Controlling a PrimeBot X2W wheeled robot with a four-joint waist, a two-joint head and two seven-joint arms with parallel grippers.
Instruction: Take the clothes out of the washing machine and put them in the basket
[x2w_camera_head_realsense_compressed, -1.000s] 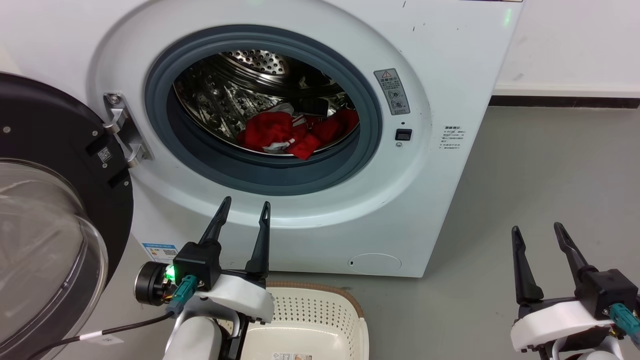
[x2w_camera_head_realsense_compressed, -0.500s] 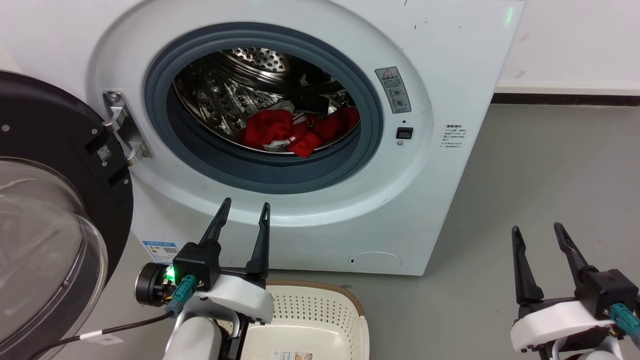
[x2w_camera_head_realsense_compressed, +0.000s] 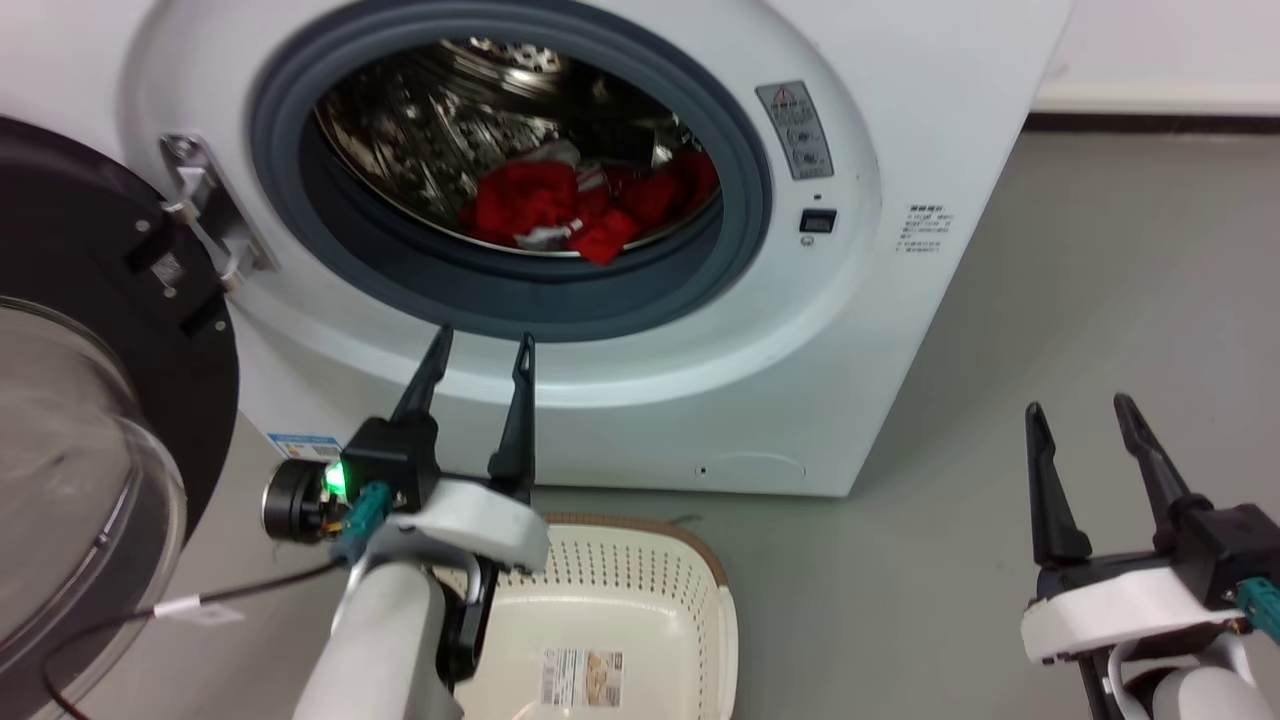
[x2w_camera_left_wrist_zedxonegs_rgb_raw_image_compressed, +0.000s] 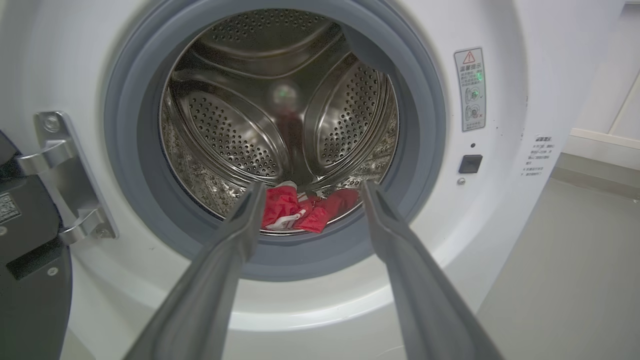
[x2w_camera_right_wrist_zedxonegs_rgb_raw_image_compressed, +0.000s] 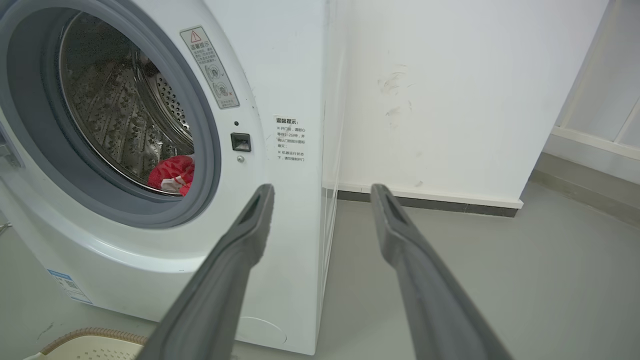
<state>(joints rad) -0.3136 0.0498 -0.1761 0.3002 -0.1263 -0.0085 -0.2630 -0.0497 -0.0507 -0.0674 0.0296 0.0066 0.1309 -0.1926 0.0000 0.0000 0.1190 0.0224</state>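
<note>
Lying crumpled low in the perforated steel drum (x2w_camera_head_realsense_compressed: 430, 110), the soft red clothes (x2w_camera_head_realsense_compressed: 580, 205) sit behind the grey rubber ring (x2w_camera_head_realsense_compressed: 560, 300) of the white washing machine (x2w_camera_head_realsense_compressed: 900, 90), with the cream perforated basket (x2w_camera_head_realsense_compressed: 620, 580) on the floor (x2w_camera_head_realsense_compressed: 1050, 280) below and the left gripper (x2w_camera_head_realsense_compressed: 485, 336) and right gripper (x2w_camera_head_realsense_compressed: 1078, 404) both spread apart, empty.

Smooth grey floor (x2w_camera_right_wrist_zedxonegs_rgb_raw_image_compressed: 500, 270), matt and evenly lit. Behind it is a white wall (x2w_camera_right_wrist_zedxonegs_rgb_raw_image_compressed: 450, 75) with faint scuff marks (x2w_camera_right_wrist_zedxonegs_rgb_raw_image_compressed: 395, 95) at mid-height. A dark skirting strip (x2w_camera_head_realsense_compressed: 1160, 123) runs along its foot. At far right stands a second white panel (x2w_camera_right_wrist_zedxonegs_rgb_raw_image_compressed: 595, 75) with pale skirting (x2w_camera_right_wrist_zedxonegs_rgb_raw_image_compressed: 590, 145).
</note>
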